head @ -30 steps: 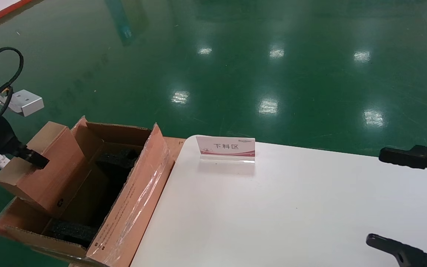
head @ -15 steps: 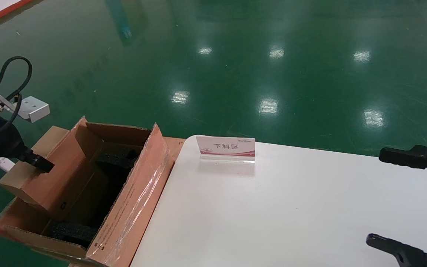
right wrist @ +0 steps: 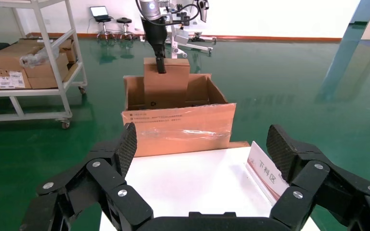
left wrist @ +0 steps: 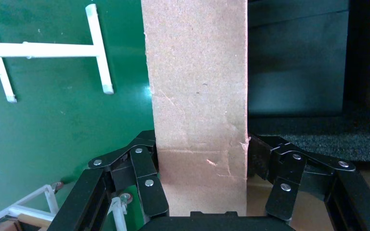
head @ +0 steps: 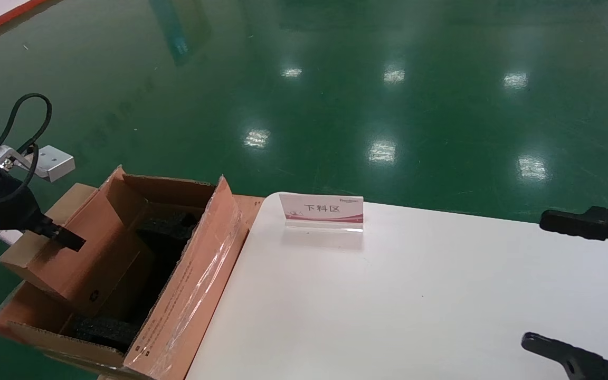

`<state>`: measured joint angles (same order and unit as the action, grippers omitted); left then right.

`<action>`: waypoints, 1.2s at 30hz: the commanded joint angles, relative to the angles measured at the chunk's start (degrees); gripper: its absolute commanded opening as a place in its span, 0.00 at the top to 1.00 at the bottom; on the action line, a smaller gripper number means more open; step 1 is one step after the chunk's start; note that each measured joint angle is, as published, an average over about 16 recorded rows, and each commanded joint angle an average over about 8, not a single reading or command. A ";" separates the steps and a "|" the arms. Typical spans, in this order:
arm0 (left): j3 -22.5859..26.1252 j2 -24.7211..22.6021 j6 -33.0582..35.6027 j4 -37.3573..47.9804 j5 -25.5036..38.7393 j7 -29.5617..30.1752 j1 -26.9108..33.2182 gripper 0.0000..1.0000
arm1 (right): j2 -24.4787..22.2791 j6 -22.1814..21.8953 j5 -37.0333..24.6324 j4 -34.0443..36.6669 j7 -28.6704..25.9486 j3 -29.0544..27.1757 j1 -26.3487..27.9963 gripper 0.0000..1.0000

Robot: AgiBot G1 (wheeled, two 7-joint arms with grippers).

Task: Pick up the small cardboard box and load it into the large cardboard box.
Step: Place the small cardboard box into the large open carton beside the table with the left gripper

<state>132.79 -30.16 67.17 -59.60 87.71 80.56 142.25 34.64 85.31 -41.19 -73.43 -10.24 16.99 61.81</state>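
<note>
Surroundings: table, sign, floor and shelving noted.

A white table (head: 388,295) with a rounded corner is seen on a glossy green floor (head: 335,79). A small placard (head: 321,210) with dark-printed characters is stood upright near the table's far edge. In the right wrist view, a white metal shelving cart (right wrist: 43,57) is loaded with brown cartons (right wrist: 14,62); what appears to be a laptop (right wrist: 98,11) is set farther back.

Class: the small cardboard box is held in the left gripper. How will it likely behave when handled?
Small cardboard box: flat sides uncrushed between the left gripper fingers, so probably stiff. One gripper holds it alone, so likely light. Held near one end, it may tilt.
</note>
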 commanded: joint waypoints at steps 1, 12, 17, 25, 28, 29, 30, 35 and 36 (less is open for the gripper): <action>0.02 -0.11 -0.60 0.38 -0.08 0.01 -0.60 1.00 | 0.00 0.00 0.00 0.00 0.00 0.01 0.00 0.00; -0.18 -1.58 -2.13 2.72 -0.93 -0.12 -2.83 1.00 | -0.02 -0.02 0.03 0.00 0.02 0.04 0.01 0.00; -0.38 -2.27 -3.08 3.66 -1.05 -0.17 -3.49 1.00 | -0.02 -0.02 0.04 0.00 0.03 0.06 0.01 0.00; -0.59 -3.51 -4.11 5.19 -1.21 -0.22 -4.54 1.00 | -0.03 -0.03 0.05 0.00 0.04 0.08 0.02 0.00; -0.56 -3.94 -4.28 5.76 -1.34 -0.24 -5.15 1.00 | -0.04 -0.04 0.06 0.00 0.04 0.09 0.02 0.00; -0.54 -4.07 -4.34 5.94 -1.41 -0.24 -5.41 1.00 | -0.04 -0.04 0.06 0.00 0.05 0.09 0.02 0.00; -0.52 -4.19 -4.41 6.12 -1.49 -0.24 -5.70 1.00 | -0.04 -0.04 0.06 0.00 0.05 0.09 0.02 0.00; -0.48 -4.68 -4.83 6.99 -2.02 -0.33 -7.13 1.00 | -0.04 -0.05 0.07 0.00 0.05 0.11 0.02 0.00; -0.47 -4.78 -4.86 7.17 -2.12 -0.36 -7.37 1.00 | -0.05 -0.05 0.08 0.00 0.06 0.11 0.02 0.00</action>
<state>132.37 -35.01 62.58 -52.37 85.65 80.27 135.00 34.60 85.26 -41.11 -73.43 -10.18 17.10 61.83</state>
